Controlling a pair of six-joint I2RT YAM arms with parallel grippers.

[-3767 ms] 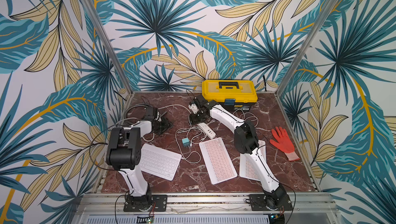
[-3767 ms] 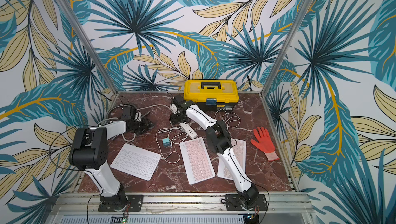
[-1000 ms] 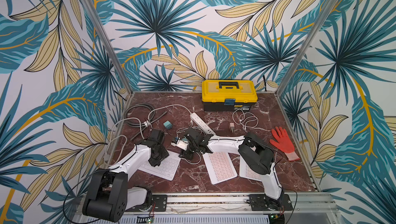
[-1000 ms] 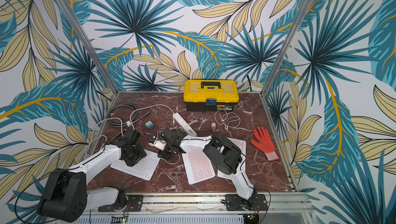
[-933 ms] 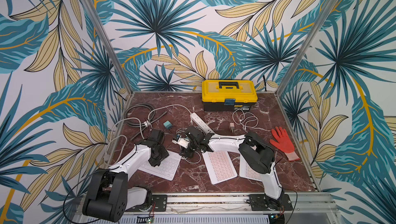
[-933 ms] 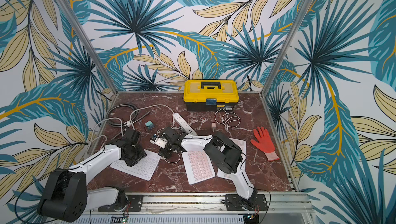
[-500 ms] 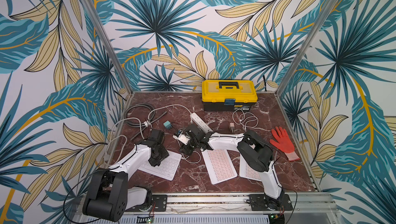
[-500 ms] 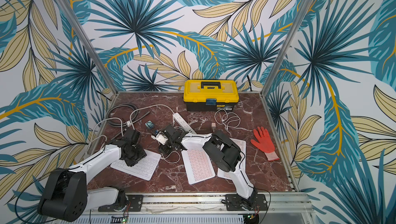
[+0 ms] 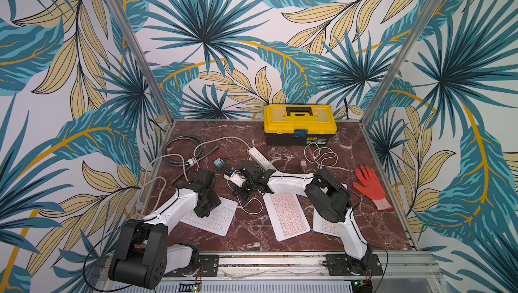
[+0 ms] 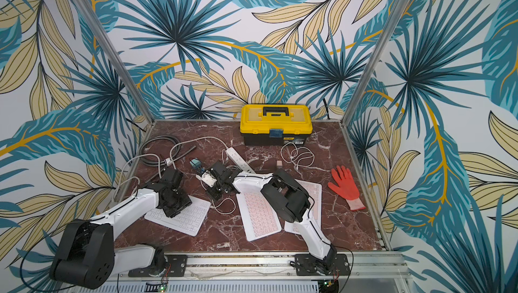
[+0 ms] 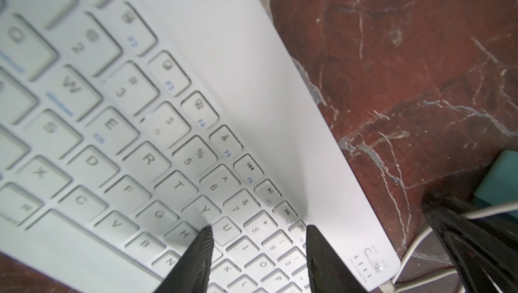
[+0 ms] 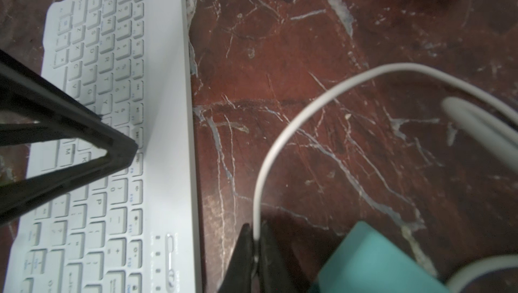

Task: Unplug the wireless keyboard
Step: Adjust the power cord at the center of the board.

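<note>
Broadly, a red marble worktop [image 9: 252, 238] is seen in both top views, walled by leaf-patterned panels. A yellow toolbox [image 9: 300, 121] is set against its back edge, near the middle. The wireless keyboard [image 9: 217, 220] — white, lying askew — is placed toward the front left corner. The left gripper [image 11: 258, 228] is held down over its keys, the jaws parted part-way with nothing between them; whether the tips touch the keys cannot be told. Two pink-keyed keyboards [image 9: 286, 215] are laid side by side toward the front edge. The one nearer the right edge is partly hidden under the right arm. An orange glove [image 9: 368, 190] is spread close to the right edge. A white power strip [image 9: 259, 158] is laid at an angle in the middle of the worktop. A thin white cable [image 12: 392, 67] is pinched between the closed jaws of the right gripper [image 12: 255, 228], just beside the wireless keyboard's long edge — from there it is carried in an arc over the marble. A small teal adapter [image 9: 218, 163] is left near the power strip.
</note>
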